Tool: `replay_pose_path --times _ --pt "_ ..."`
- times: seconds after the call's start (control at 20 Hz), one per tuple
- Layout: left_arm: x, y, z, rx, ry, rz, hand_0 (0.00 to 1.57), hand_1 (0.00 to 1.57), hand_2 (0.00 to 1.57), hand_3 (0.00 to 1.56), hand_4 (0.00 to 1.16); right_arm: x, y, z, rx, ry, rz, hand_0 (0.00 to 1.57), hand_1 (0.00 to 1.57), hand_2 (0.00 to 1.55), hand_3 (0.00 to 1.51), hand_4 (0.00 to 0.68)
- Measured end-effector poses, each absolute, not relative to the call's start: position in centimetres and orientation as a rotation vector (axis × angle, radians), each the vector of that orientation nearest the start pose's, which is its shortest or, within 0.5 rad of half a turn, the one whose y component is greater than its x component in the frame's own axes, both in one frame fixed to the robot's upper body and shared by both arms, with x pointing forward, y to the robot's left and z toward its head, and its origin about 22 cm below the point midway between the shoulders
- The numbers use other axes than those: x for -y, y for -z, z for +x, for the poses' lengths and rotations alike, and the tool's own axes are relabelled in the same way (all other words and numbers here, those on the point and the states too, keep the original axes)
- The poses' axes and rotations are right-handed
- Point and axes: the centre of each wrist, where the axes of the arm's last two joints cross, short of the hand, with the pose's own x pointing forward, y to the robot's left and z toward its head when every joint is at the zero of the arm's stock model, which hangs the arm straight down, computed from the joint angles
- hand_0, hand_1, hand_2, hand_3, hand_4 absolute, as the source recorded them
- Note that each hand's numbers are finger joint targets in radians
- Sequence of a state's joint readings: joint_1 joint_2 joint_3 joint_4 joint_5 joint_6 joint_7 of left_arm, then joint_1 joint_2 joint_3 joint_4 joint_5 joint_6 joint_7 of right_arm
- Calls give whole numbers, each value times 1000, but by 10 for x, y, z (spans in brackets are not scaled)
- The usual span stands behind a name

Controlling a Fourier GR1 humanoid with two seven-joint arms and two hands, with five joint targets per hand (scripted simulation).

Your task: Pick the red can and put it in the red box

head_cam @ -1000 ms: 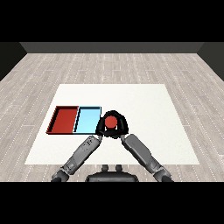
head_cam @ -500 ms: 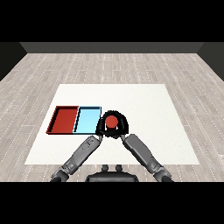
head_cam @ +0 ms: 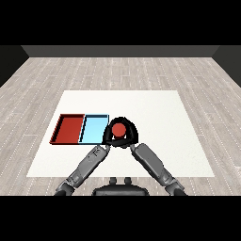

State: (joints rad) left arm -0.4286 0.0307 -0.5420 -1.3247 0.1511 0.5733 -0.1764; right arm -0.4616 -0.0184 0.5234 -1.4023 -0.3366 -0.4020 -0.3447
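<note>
I see the red can (head_cam: 119, 128) standing on the white table (head_cam: 155, 117), just right of the light blue tray (head_cam: 93, 129) (the red tray (head_cam: 68, 128) lies on that tray's far left side). My right hand (head_cam: 130, 133) curls round the can from the right, and my left hand (head_cam: 108, 136) sits against its left side, its fingers too dark for me to tell whether they are spread or curled.
</note>
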Motion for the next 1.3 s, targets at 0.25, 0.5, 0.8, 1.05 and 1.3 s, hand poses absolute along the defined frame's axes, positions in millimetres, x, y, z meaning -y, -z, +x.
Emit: replay_pose_path --times 0.25,0.5,0.8,1.05,1.3 --pt "-71 -32 290 1845 133 -81 1571 1571 1571 1494 1148 66 -63 286 2004 -79 430 0 0 0 0 0" --pt "-63 -25 286 1857 146 -90 1571 1571 1571 1482 1152 68 -69 287 2033 -90 404 0 0 0 0 0" --pt "-64 -22 282 1826 150 -88 1571 1571 1571 1485 1144 83 -88 297 2083 -75 329 0 0 0 0 0" --pt "-72 -13 277 1798 118 -70 1571 1571 1571 1478 1118 106 -117 288 2164 -16 307 0 0 0 0 0" --pt "-85 -17 283 1806 101 -34 1571 1571 1571 1465 1131 145 -132 281 2222 57 249 0 0 0 0 0"
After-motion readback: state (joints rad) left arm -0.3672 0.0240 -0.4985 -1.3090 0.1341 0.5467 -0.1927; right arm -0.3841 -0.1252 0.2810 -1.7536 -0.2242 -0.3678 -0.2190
